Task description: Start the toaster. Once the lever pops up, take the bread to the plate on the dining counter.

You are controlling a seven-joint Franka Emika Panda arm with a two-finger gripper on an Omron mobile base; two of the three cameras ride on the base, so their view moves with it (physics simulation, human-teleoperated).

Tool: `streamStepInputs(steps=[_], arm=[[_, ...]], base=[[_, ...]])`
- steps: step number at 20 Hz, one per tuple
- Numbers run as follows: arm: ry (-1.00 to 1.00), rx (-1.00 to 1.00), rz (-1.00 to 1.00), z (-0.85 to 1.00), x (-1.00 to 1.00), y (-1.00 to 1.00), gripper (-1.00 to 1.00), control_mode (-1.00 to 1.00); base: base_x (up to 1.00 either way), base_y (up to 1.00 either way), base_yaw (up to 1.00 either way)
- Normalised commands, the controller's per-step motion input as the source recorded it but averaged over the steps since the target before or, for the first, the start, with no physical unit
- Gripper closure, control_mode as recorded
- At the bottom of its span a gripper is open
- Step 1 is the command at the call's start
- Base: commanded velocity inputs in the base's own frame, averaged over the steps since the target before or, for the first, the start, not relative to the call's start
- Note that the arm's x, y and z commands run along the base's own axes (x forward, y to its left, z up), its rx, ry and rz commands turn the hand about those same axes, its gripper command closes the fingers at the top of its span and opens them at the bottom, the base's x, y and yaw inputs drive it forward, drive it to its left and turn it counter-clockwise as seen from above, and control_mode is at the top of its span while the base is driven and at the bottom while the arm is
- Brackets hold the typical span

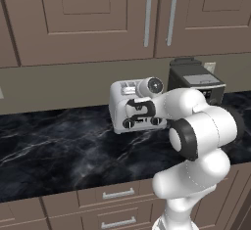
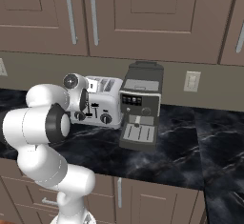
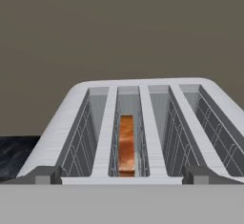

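Hand view looks down along the top of the toaster [image 3: 143, 118], where the bread [image 3: 126, 144] stands on edge in the second slot from the left, sunk below the rim, its orange-brown crust running lengthwise away from the camera. The gripper [image 3: 122, 176] hangs just above the toaster's near edge, jaws spread wide and holding nothing, its two dark fingertips [image 3: 45, 174] straddling the slots. Judging by this, the bread lies straight ahead and slightly below. Left base view shows the toaster on a black marble counter [image 1: 59, 150], beside a coffee machine [image 1: 196, 80].
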Motion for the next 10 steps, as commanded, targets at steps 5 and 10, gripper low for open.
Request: streamStepInputs(steps=[5,10], arm=[[0.0,0.0,0.0,0.0,0.0,0.0,-1.0,-1.0],[0.0,0.0,0.0,0.0,0.0,0.0,-1.0,-1.0]], base=[[0.0,0.0,0.0],[0.0,0.0,0.0]])
